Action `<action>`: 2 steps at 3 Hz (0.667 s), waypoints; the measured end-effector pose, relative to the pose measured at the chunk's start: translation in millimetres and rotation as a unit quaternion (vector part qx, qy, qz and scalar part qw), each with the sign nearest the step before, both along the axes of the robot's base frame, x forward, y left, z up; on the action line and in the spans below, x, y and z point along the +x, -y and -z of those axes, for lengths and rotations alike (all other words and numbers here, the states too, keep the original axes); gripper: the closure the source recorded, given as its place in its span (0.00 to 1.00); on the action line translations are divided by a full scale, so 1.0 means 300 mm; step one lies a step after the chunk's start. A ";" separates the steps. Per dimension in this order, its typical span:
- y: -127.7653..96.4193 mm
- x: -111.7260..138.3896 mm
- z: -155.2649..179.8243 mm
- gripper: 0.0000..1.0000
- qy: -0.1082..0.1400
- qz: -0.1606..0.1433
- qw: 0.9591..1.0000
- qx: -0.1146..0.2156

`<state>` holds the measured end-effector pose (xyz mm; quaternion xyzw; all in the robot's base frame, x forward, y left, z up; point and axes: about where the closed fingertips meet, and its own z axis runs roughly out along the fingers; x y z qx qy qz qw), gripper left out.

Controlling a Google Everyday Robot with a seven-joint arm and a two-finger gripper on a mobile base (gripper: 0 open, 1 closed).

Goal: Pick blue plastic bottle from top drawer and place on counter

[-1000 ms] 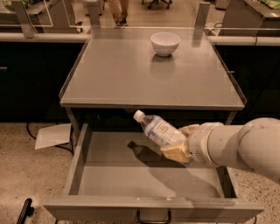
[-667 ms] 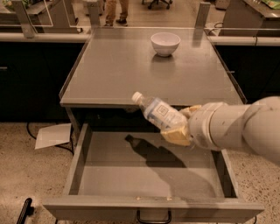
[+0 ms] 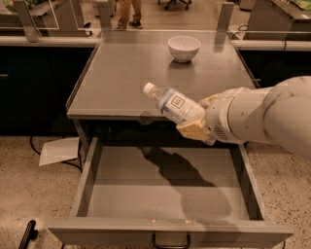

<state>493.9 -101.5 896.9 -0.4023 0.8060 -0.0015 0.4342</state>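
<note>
My gripper is shut on the blue plastic bottle, a clear bluish bottle with a white cap and a pale label. It holds the bottle tilted, cap up and to the left, in the air at the counter's front edge. The counter is a flat grey metal top. The top drawer stands pulled open below, its grey bottom bare, with a dark loop handle on its front. My white arm comes in from the right.
A white bowl sits at the back of the counter. Dark side counters flank it left and right. A sheet of paper lies on the speckled floor to the left. A person's legs stand far behind.
The gripper has lifted the bottle up out of the drawer, from below the counter's edge to level with its top.
</note>
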 end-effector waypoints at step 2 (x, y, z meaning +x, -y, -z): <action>0.073 0.101 -0.012 1.00 0.028 0.048 0.998 0.035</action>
